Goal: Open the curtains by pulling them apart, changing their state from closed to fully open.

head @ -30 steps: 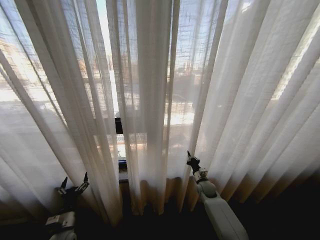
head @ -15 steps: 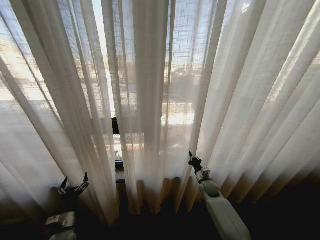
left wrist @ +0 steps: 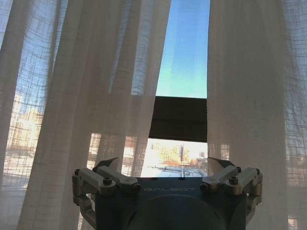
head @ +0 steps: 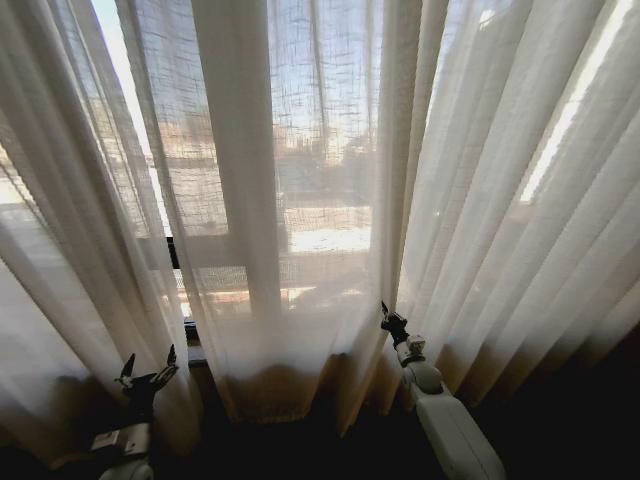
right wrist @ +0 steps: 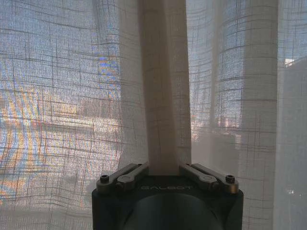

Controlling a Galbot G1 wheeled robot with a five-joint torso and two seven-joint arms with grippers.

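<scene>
- Hanging across the whole window (left wrist: 180, 117), the curtains (head: 300, 200) fall in sheer cream pleats down to the dark floor (head: 560, 430); daylight and blurred buildings show through the weave.
- Right gripper (head: 386, 315) sits low, right of centre, pushed into the cloth at the edge of one panel. From its wrist camera, the jaws are drawn in on a vertical fold of curtain (right wrist: 165, 96), a pleat pinched between the fingertips (right wrist: 139, 168).
- Panel by that gripper is stretched flat and wide toward the left, hem lifted slightly off the floor.
- Left gripper (head: 146, 366) rests low at the near left, pointing up, just in front of the left panel's folds. Jaws spread wide, nothing between them; fingers (left wrist: 108, 165) stand clear of the fabric.
- From the left wrist camera, a narrow gap between two panels shows blue sky, a dark horizontal window bar and distant city below it.
- Right-hand panels (head: 540, 230) hang in deep slanting folds, bunched toward the far right.
</scene>
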